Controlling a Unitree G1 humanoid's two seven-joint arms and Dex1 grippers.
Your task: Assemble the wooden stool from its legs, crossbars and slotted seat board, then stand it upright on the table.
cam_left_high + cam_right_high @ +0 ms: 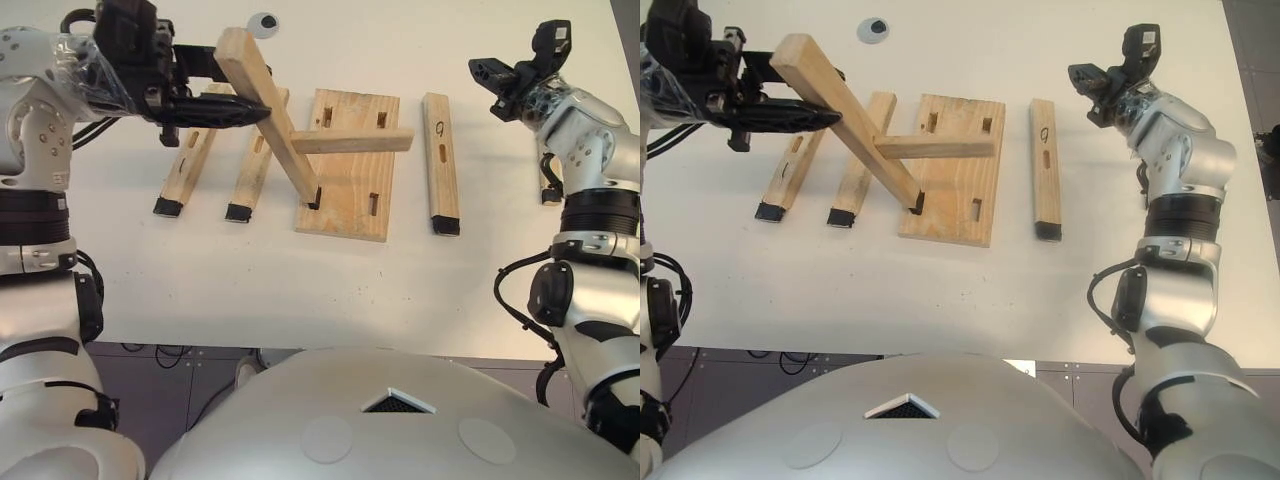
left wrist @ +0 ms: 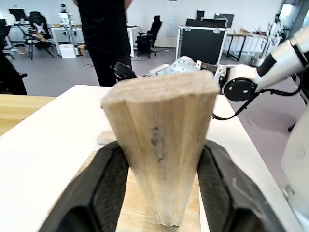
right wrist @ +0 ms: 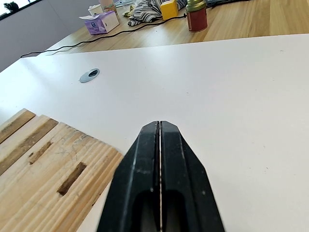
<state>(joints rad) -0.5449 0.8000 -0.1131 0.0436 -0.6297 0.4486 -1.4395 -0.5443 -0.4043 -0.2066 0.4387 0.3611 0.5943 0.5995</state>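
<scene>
The wooden leg (image 1: 272, 125) is held at its top end by the left claw (image 1: 232, 92), whose two black fingers (image 2: 110, 186) squeeze it from both sides. The leg's long side slants down and away from this claw, toward the robot, and its black-tipped bottom end sits at a slot in the seat board (image 1: 350, 205). A thin crossbar (image 1: 355, 142) sticks out of the leg sideways and points toward the right claw (image 3: 159, 126). The board is flat, pale and grainy, with small long slots near its corners. Right under the left claw, two more legs (image 1: 188, 170) (image 1: 252, 170) lie flat side by side on the white table (image 1: 300, 290). A fourth leg (image 1: 440, 165) lies just past the board, below the right claw, which hangs in the air with its fingers pressed together, holding nothing. A small grey round disc (image 1: 264, 20) lies beyond the left claw.
</scene>
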